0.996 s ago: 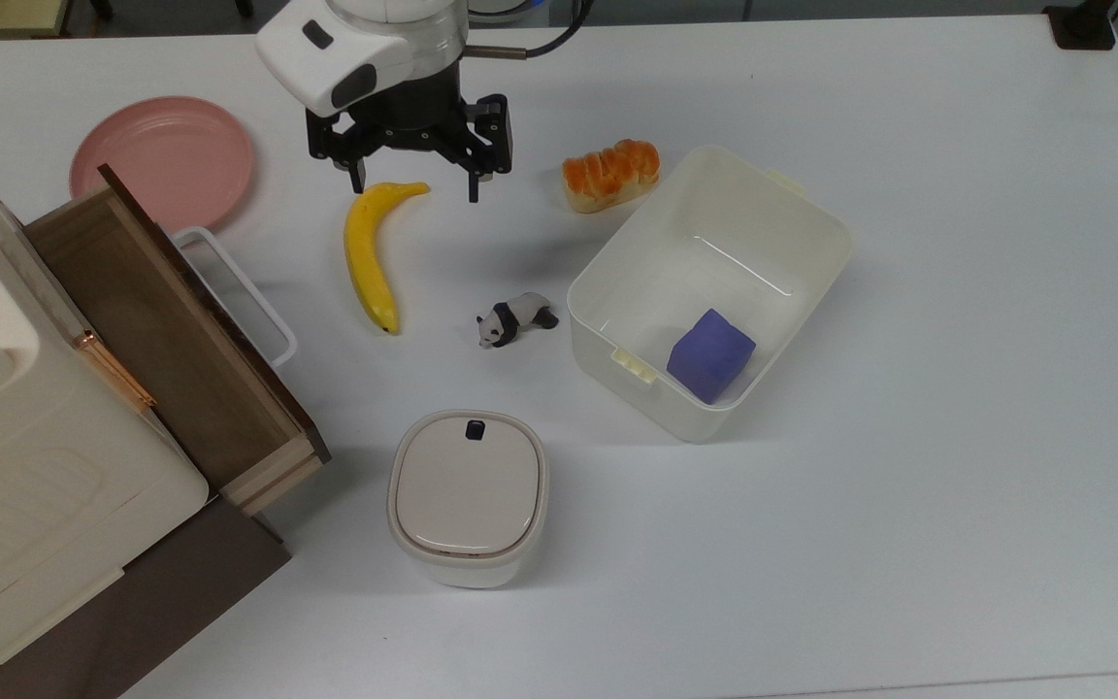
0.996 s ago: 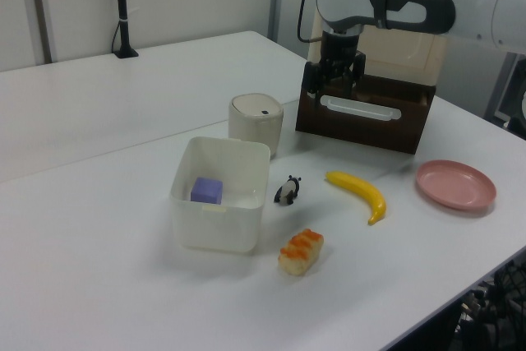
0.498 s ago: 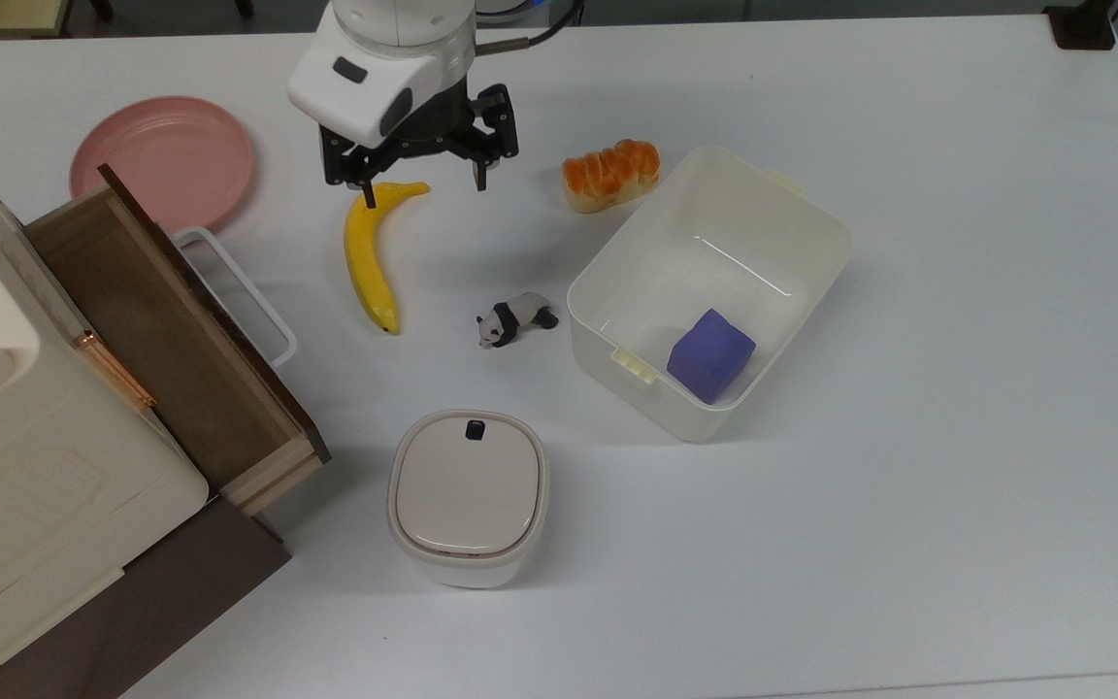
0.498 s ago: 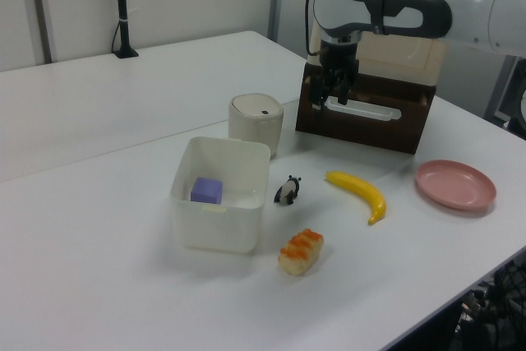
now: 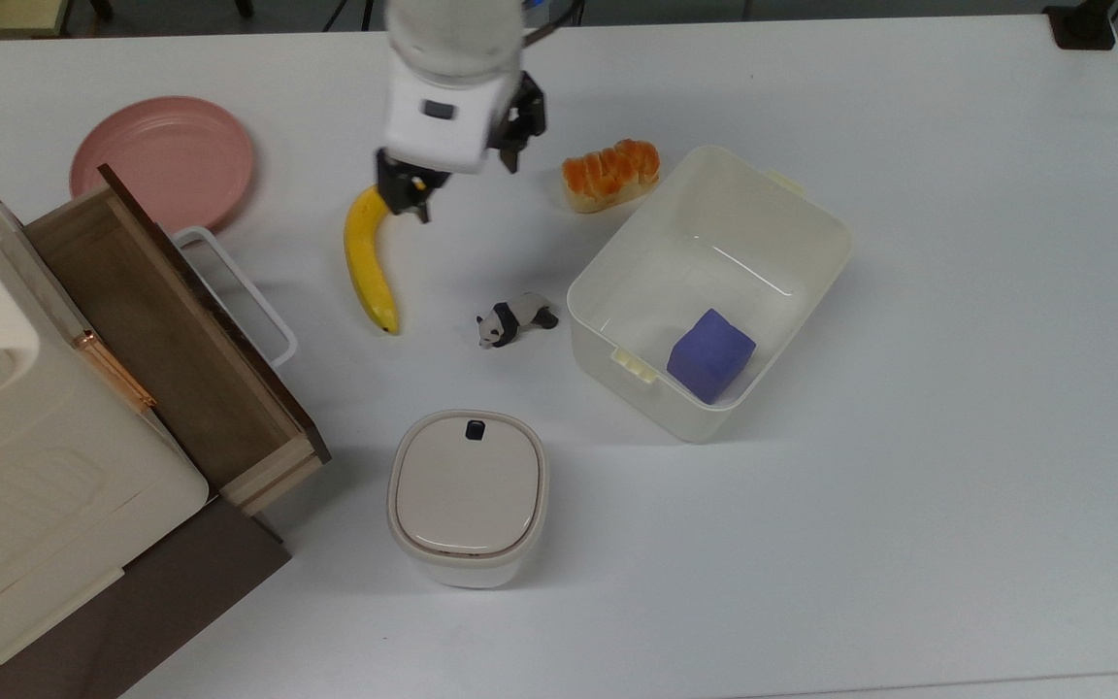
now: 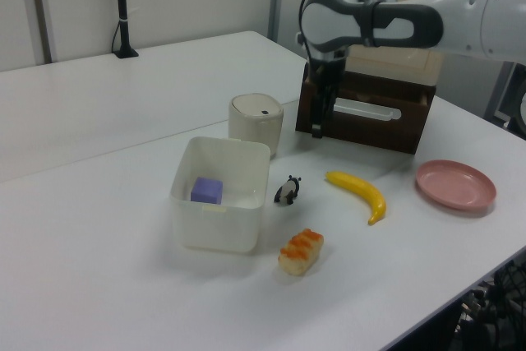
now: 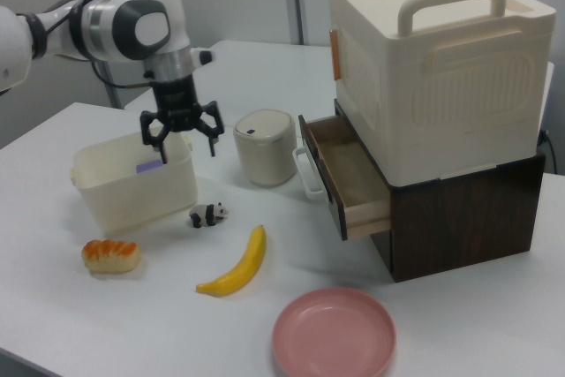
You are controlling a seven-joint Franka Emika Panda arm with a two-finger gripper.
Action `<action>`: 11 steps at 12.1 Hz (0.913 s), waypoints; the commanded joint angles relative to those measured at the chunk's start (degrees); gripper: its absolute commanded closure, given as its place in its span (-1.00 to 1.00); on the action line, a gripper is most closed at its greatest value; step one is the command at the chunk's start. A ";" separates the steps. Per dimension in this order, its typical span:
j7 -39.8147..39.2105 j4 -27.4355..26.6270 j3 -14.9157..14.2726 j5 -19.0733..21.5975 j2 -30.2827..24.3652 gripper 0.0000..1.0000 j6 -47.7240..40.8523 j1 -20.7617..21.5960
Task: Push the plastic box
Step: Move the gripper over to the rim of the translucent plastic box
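The plastic box (image 5: 705, 260) is a cream-white lidless tub standing at an angle right of the table's middle in the top view, with a purple cube (image 5: 710, 354) inside it. The tub also shows as the plastic box (image 6: 218, 223) and the plastic box (image 7: 132, 193), where the cube (image 7: 148, 166) peeks over the rim. My gripper (image 5: 464, 189) hangs open above the table, up and left of the box in the top view, between the banana's tip and the bread. In the right view the gripper (image 7: 181, 146) has its fingers spread with nothing between them, hanging in front of the tub's far rim. The left view has the gripper (image 6: 317, 125) edge-on.
A banana (image 5: 368, 257), a bread piece (image 5: 610, 173) and a small panda figure (image 5: 515, 320) lie near the box. A white lidded container (image 5: 468, 495) stands at the front, a pink plate (image 5: 162, 160) at the back left. A cabinet's open wooden drawer (image 5: 161, 330) juts out at the top view's left.
The gripper has moved toward the top view's right and turned about its wrist. The box and the other objects have stayed where they were.
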 commanded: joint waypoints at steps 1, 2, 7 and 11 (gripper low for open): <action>-1.46 -3.17 -0.42 -0.35 -1.13 -1.00 -3.55 5.42; -1.37 -3.78 -0.42 -0.35 -1.13 -1.00 -3.82 6.74; -0.84 -4.49 -0.42 -0.35 1.59 -1.00 -3.65 11.49; 3.20 -3.88 -0.42 -0.52 5.64 -1.00 1.34 13.79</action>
